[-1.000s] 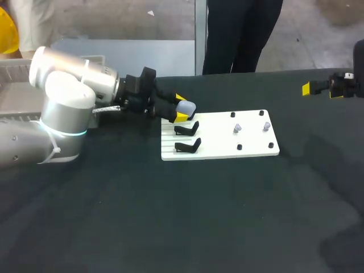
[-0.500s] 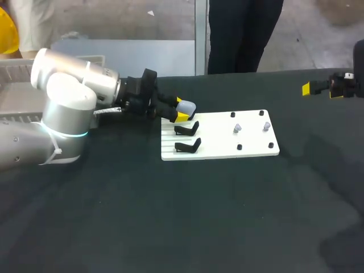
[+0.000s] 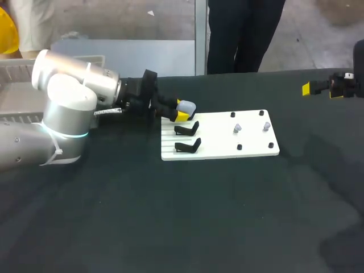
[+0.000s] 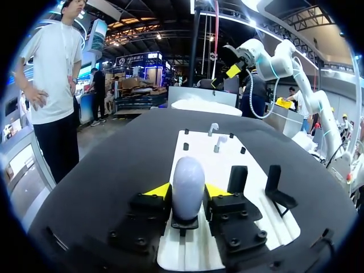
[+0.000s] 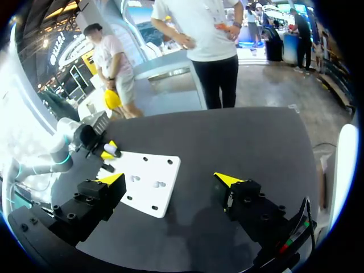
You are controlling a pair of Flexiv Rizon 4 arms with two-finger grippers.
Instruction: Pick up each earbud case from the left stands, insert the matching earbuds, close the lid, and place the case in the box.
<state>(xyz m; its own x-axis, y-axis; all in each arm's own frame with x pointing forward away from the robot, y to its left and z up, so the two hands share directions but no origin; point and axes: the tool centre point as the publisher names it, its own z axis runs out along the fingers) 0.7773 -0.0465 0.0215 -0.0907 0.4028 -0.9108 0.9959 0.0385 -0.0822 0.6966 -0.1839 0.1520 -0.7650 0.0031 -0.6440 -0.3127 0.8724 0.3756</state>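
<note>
- Cases: one earbud case [image 4: 188, 185], pale lavender and rounded, standing upright.
- Black stands [image 3: 186, 128]: two bare ones, one behind the other along the left side of the white board [image 3: 256, 137]. In the left wrist view a third black piece shows under the case, mostly hidden, so I count it only as likely.
- Earbuds [image 3: 238, 128]: two, pale, standing on the board's right half, side by side but apart.
- Small black pegs [image 3: 239, 147]: four, set around the earbuds — two on the far side and two on the near side.
- Box [image 3: 17, 94]: one, pale, at the far left behind my left arm.
- My left gripper [image 4: 186, 190] is closed to a narrow gap on the case, with a yellow tip pressed to each of its sides. It holds the case at the board's far left corner, just beyond the two bare stands. I cannot tell whether the case rests on its stand or hangs clear of it.
- My right gripper [image 5: 170, 179] has its fingers spread wide with nothing between them — it hangs over the dark table [image 3: 170, 216] near the far right edge, well apart from the board.
</note>
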